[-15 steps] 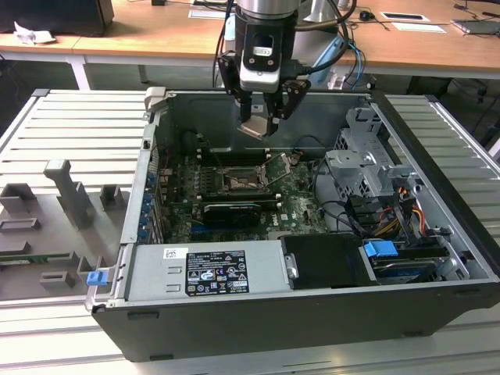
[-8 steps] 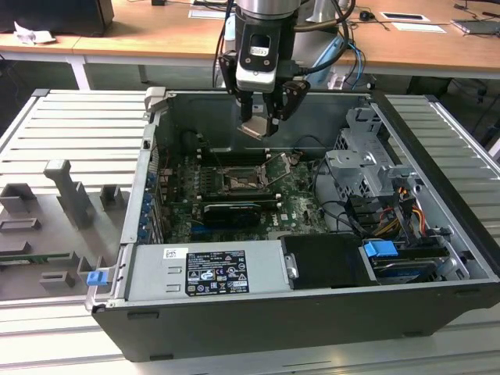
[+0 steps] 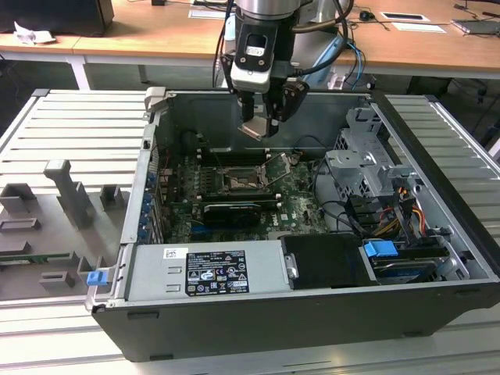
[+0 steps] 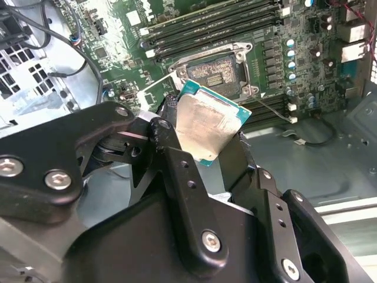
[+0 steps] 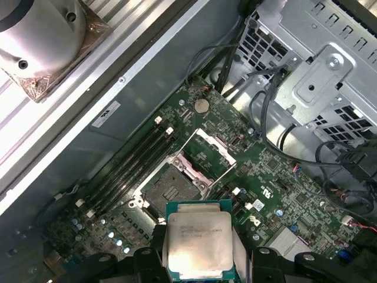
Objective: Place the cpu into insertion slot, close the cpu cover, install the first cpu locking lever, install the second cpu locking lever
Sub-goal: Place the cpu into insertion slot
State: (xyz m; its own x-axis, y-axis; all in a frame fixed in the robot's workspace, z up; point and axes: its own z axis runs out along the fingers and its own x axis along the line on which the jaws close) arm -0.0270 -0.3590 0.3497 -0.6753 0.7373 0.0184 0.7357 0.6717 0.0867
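My gripper hangs inside the open computer case, above the motherboard, shut on the cpu. The chip is a flat square with a pale metal top and a green edge, pinched between two black fingers; it is tilted in the second wrist view. The first wrist view also has the cpu. Below and apart from it lies the insertion slot, a square black socket with nothing in it. The cpu cover, a silver frame with a square window, stands swung open beside the slot. The slot sits mid-board.
Long black memory slots run beside the socket. A black graphics card lies nearer the camera, with the power supply in front. A metal drive cage and loose cables fill the exterior view's right. Grey fixtures stand outside the case.
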